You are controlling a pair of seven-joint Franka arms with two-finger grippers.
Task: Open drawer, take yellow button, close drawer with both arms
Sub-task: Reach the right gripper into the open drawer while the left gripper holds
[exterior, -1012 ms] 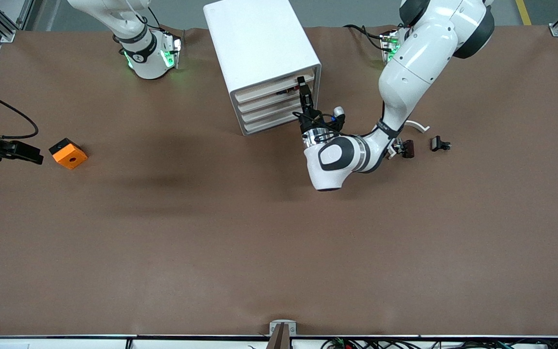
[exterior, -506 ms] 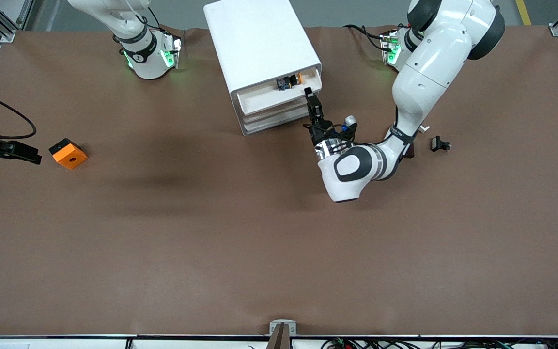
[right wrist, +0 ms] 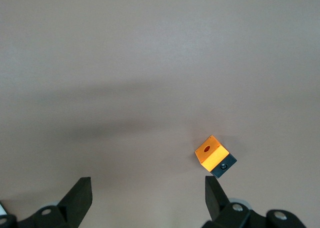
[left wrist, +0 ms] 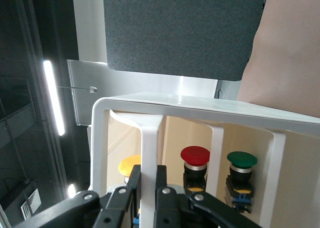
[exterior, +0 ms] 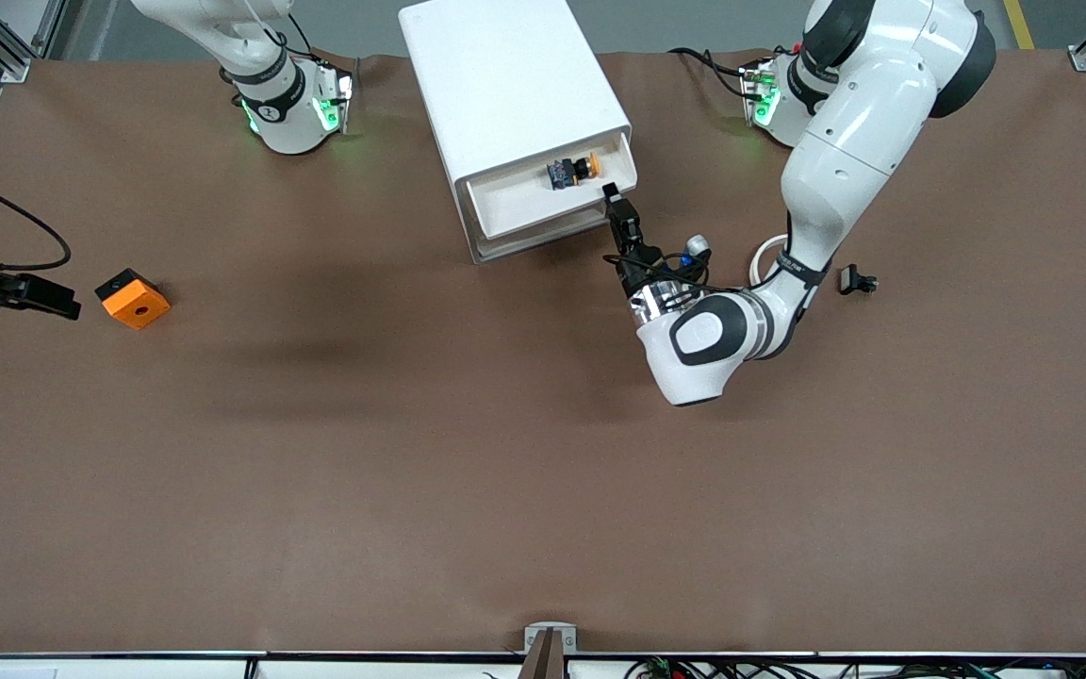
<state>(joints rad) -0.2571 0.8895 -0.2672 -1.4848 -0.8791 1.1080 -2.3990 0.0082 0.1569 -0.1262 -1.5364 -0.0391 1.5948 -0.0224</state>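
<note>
A brown matte sheet covers the table almost from edge to edge, lightly rippled along the robots' edge; grey floor and aluminium frame posts show at the corners of the front view, and a yellow floor stripe at the upper corner by the left arm's base. A tangle of cables lies along the edge nearest the front camera.

The white cabinet stands between the two bases. Its top drawer is pulled partway out, and the button lies inside it, at about one o'clock from the drawer's middle in the front view, orange cap toward the left arm's end.

The left gripper is at the drawer's front lip, at the corner toward the left arm's end. In the left wrist view its fingers are pinched tight on a thin white upright of the drawer front, and a red-capped button, a green-capped button and a yellow cap show inside the cabinet.

The right gripper waits at the right arm's end of the table, jaws spread wide and holding nothing. The orange cube sits just beside it at three o'clock in the front view; the right wrist view shows it on bare sheet just beyond the right-hand fingertip.

A small black clip lies at three o'clock from the left arm's wrist, and a white ring shows partly under its forearm.
</note>
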